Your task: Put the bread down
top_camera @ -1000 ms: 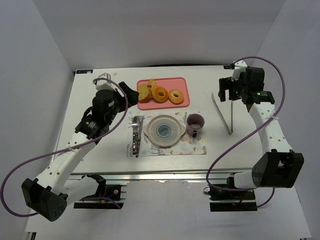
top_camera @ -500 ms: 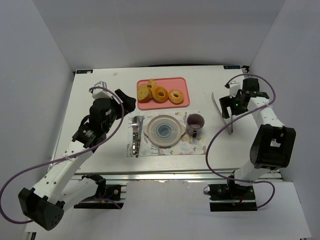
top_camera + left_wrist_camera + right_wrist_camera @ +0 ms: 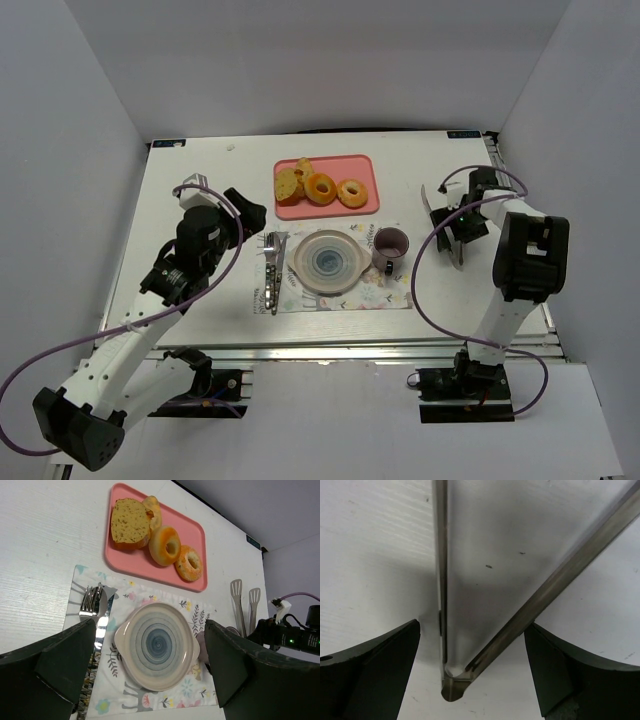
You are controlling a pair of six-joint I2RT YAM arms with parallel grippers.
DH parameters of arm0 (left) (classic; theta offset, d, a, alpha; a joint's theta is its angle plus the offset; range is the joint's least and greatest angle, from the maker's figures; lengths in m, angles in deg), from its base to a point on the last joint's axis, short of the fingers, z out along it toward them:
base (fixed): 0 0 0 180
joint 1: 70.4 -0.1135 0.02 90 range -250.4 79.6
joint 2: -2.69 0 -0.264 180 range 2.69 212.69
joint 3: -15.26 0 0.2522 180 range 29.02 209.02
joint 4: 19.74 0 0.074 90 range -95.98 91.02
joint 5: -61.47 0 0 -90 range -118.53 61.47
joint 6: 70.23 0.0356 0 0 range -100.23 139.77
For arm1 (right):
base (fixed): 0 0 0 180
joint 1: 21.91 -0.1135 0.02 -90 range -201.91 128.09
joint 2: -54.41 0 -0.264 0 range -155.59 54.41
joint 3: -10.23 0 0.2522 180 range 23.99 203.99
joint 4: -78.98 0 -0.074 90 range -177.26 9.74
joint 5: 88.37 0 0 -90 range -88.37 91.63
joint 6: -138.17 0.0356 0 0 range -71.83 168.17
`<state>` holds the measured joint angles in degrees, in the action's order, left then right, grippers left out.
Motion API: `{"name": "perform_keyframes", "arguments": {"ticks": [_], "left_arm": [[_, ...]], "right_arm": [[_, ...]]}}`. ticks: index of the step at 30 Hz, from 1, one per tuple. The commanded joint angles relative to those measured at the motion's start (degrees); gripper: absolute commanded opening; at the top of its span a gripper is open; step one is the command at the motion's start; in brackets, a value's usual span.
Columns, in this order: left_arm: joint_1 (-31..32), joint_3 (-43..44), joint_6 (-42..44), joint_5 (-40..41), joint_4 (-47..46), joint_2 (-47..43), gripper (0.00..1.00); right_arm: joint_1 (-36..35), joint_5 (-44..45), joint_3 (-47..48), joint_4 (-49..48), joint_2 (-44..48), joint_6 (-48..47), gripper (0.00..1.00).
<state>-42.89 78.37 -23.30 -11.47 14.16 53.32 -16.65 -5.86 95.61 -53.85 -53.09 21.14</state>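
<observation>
left gripper (image 3: 150, 645) and right gripper (image 3: 472, 645) wide open, tongs (image 3: 545, 591), tips beyond the right wrist view

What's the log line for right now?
right hand: open around silver metal tongs | squarish golden bread slice: on pink tray | left hand: open

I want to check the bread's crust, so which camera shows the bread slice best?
The left wrist view: the bread fills more of the picture, its crumb and brown crust clear, on the pink tray. The top external view shows it small, with little detail. The right wrist view shows only tongs, no bread.
</observation>
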Motion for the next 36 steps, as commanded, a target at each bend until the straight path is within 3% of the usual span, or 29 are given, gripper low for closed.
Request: {"name": "perform_keyframes", "arguments": {"ticks": [1,11,14,20,24,27,29,32,33,36], "left_arm": [[0.1,0.8,-0.4,1.2,0.9,-0.5,0.98],[0.1,0.6,-1.0,0.3,-0.3,1.5,0.98],[0.1,1.6,-0.4,0.3,0.6,2.5,0.98],[0.1,0.8,-1.1,1.2,0.3,1.3,0.98],[0.1,0.0,-1.7,0.7,-0.4,1.0,0.98],[0.1,0.8,-1.1,0.9,0.4,1.1,0.98],[0.1,1.1,-0.9,1.3,1.0,1.1,0.98],[0.1,1.3,-0.9,1.5,1.0,0.8,0.98],[0.1,0.9,-1.0,1.5,1.0,0.7,0.98],[0.1,0.4,-1.5,1.2,0.3,0.4,0.98]], "right_arm": [[0.2,1.5,4.1,-2.0,-0.9,1.4,0.88],[0.1,1.3,8.7,-4.4,-5.8,6.2,0.88],[0.1,0.5,11.3,-2.3,-8.0,7.7,0.82],[0.1,-0.4,9.2,-2.5,-7.5,7.0,0.59],[0.1,-1.2,9.5,-1.9,-7.3,6.7,0.27],[0.1,-1.5,9.6,-2.6,-4.4,6.2,0.16],[0.1,-2.9,9.6,-3.4,-0.6,5.2,0.16],[-0.1,-6.5,11.2,-3.0,3.4,3.6,0.29],[-0.2,-7.3,12.0,-2.6,4.1,3.4,0.38],[-1.0,-9.7,15.2,-0.3,5.5,2.9,0.49]]}}
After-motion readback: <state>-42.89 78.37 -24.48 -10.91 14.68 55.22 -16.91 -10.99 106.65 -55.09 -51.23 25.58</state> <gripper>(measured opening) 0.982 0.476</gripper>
